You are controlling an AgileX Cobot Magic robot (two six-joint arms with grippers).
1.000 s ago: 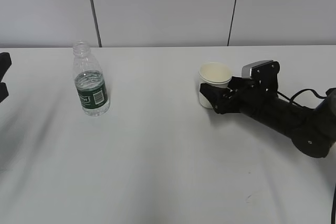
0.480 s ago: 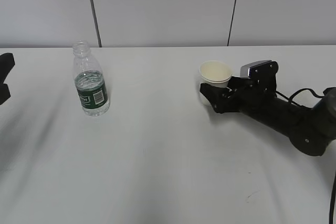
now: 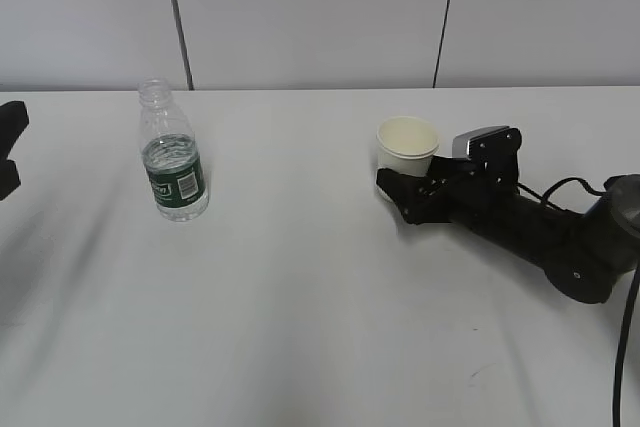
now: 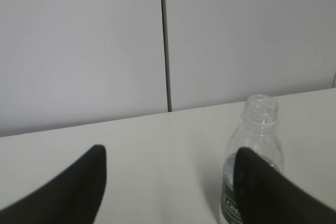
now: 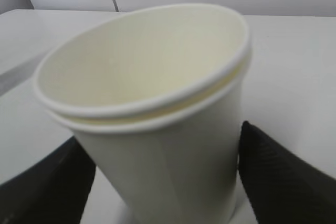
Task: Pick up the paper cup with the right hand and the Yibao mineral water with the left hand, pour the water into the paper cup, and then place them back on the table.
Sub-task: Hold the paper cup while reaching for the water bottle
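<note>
The black right gripper [image 3: 408, 190] straddles the cream-white tapered paper cup [image 3: 407, 147] – squeeze gently, lift it level – while the parted left gripper [image 4: 168, 182] frames the clear green-labelled bottle [image 3: 173, 165].

You have one Yibao mineral water [image 3: 173, 166] bottle and what reads as two paper cups nested as one paper cup [image 3: 407, 146], given its doubled rim. Two grippers show: left hand [image 3: 8, 149], right hand [image 3: 412, 190]. One table [image 3: 280, 297].

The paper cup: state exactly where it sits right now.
In the exterior view the paper cup is right of centre on the table, between the right hand's fingers, far right of the Yibao mineral water.
</note>
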